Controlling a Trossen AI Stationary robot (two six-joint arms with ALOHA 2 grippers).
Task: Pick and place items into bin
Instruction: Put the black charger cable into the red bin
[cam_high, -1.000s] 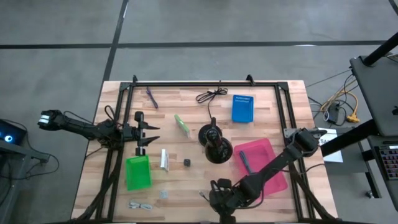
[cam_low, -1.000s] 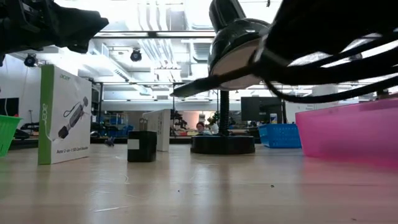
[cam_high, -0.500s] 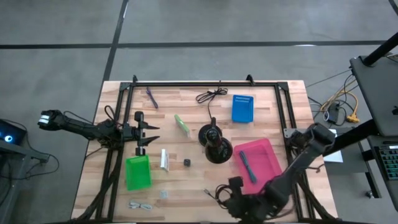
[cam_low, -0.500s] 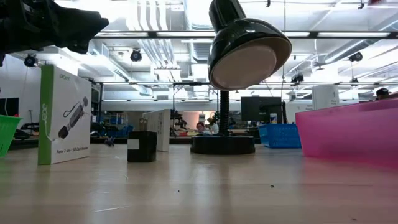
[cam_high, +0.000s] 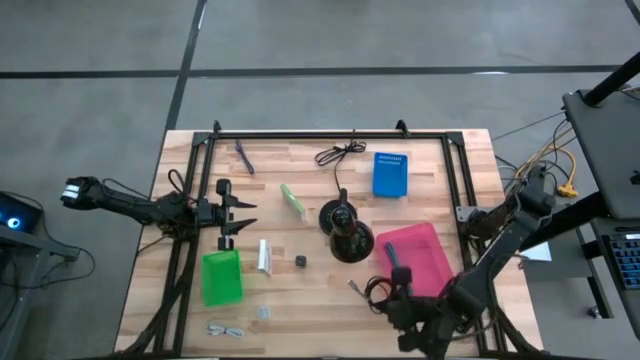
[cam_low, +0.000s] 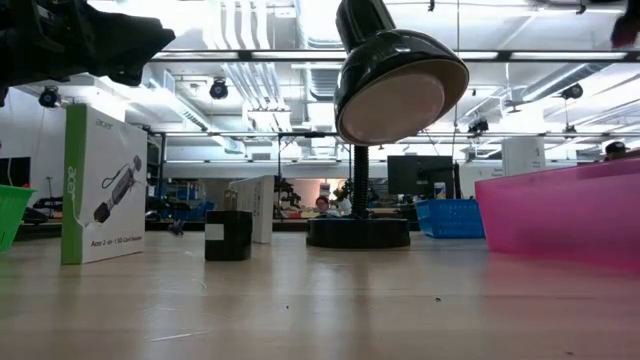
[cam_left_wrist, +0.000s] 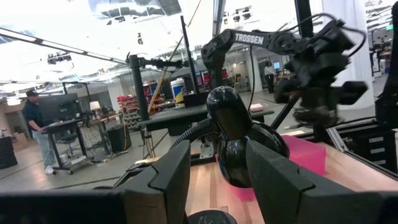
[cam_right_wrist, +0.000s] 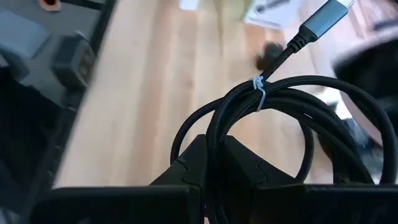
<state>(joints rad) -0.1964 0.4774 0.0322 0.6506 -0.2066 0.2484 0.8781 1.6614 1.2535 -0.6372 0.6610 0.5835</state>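
Observation:
My right gripper is shut on a coiled black cable, clear of the table beside the near left corner of the pink bin, which holds a teal pen. My left gripper is open and empty above the table's left side, near the green bin. A purple pen, a second black cable, a green and white packet, a white packet, a tiny black cube and clear bits lie on the table. My right gripper pinches the bundled strands of the cable's coil between its two fingers. The coil stands out past the fingertips. Its tied part and its plug end are free, and the cable is lifted clear of the table.
A black round-based lamp stands at the table's middle, just left of the pink bin; it also shows in the low view. A blue bin sits at the far right. A black frame runs round the table.
My right gripper has carried the cable from the middle of the near edge toward the table's right and then a little toward the far edge, to the pink bin's near left corner. The cable stays lifted. The right arm has left the low view.

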